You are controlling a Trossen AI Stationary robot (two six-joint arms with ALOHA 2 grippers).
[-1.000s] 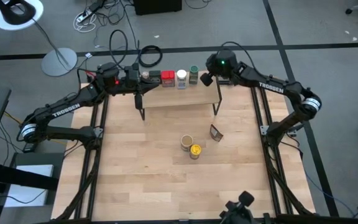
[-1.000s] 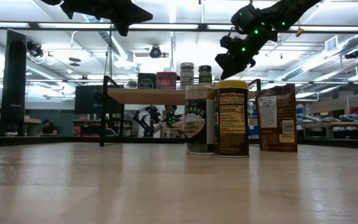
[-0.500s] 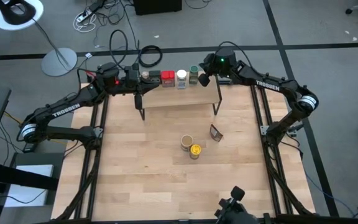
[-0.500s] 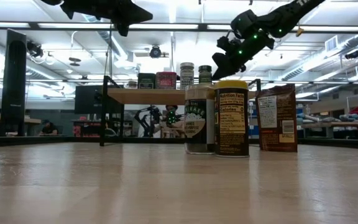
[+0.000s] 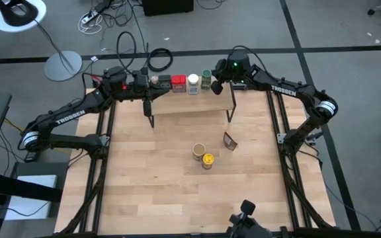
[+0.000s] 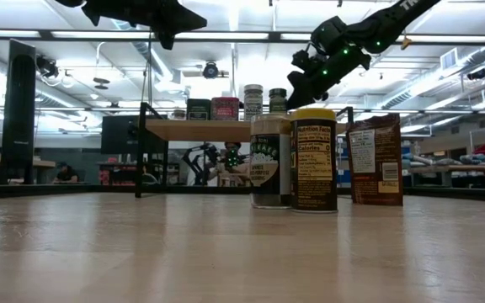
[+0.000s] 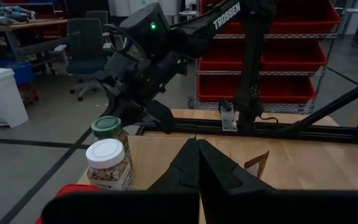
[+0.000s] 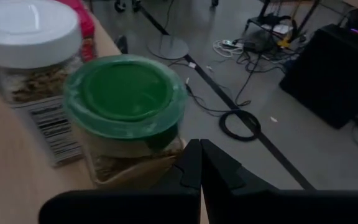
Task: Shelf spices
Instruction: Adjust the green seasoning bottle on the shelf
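Observation:
The shelf [image 5: 190, 100] stands at the table's far edge. On its board stand a dark tin [image 5: 165, 81], a red tin [image 5: 178, 82], a white-lidded jar [image 5: 193, 82] and a green-lidded jar [image 8: 124, 99]. My right gripper [image 8: 195, 167] is shut, slanting down, with its tips right beside the green jar on its right side. My left gripper [image 5: 152, 90] is shut and hangs level above the shelf's left end, holding nothing. A brown canister [image 5: 198, 151], a yellow-lidded jar [image 5: 208, 160] and a dark flat packet [image 5: 229, 140] stand on the table's middle. My right gripper has its shut fingertips [image 8: 193, 149] close against the lower side of the green jar [image 8: 166, 152], coming from the table's right and slanting down. Whether they touch the glass, I cannot tell. The jar stands upright on the shelf board.
The white-lidded jar [image 8: 30, 50] stands close against the green jar's left side. Black frame rails [image 5: 280, 125] run along both sides of the table. The wooden table top [image 5: 157, 192] lies bare in front of the three standing spices.
My right gripper has swung a little toward the table's left, closer to the green jar, and has tipped its fingers up, nearer to level. It has stayed shut. The jars have not moved.

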